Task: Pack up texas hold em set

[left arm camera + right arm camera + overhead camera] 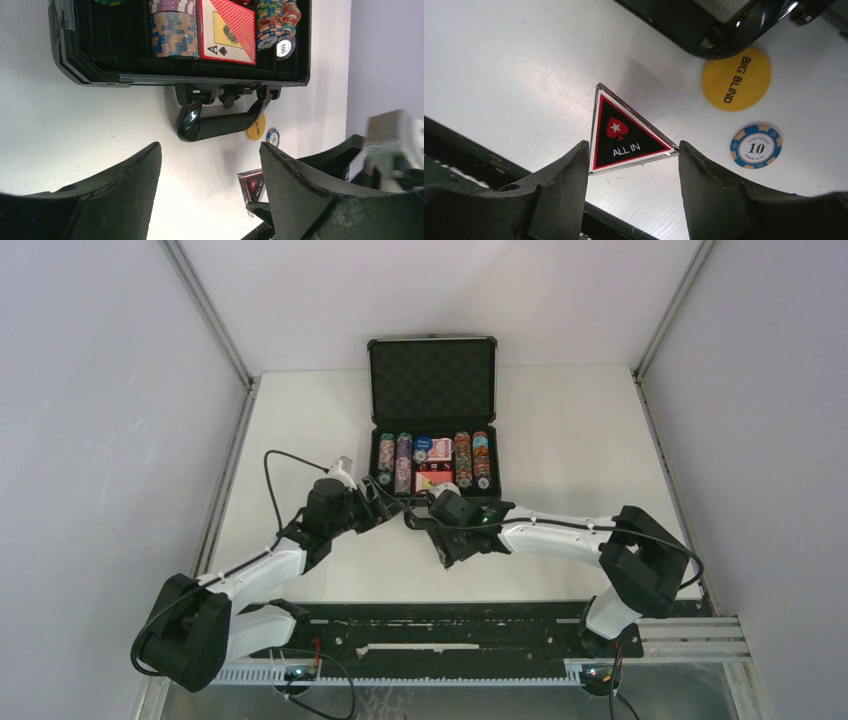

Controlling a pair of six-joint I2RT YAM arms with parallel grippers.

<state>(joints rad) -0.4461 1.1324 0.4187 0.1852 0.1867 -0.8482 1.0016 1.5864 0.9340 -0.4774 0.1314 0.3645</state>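
Our right gripper (634, 167) has its jaws closed in on the triangular ALL IN button (624, 137). One corner of the plaque presses the left pad and the opposite corner the right pad. It stands tilted up off the table (499, 60), so we judge it clamped and not merely flanked. Our left gripper (210, 200) hangs with jaws wide apart and nothing between them, just beside the right one, at its 10 o'clock in the overhead view.

Moving outward in the right wrist view, a yellow BIG BLIND button (736, 78) lies flat at 1 o'clock from the plaque, and a blue-and-cream ten chip (756, 146) lies at 3 o'clock. Both are loose on the table, close to the briefcase handle (220, 125). The briefcase (432, 380) sits at 12 o'clock from both grippers with its lid upright. Its tray holds rows of chips (403, 462) and a red card box (227, 30).

We read the step as gathering the loose pieces outside the case, with the plaque in hand. The next move calls for lifting it clear of the handle and front wall, carrying it toward 12 o'clock over the tray, and releasing it into a free slot. Which slot is free we cannot tell from here. After that the yellow button and the chip need picking up flat off the table, a thin-edge pinch, before the lid can close.
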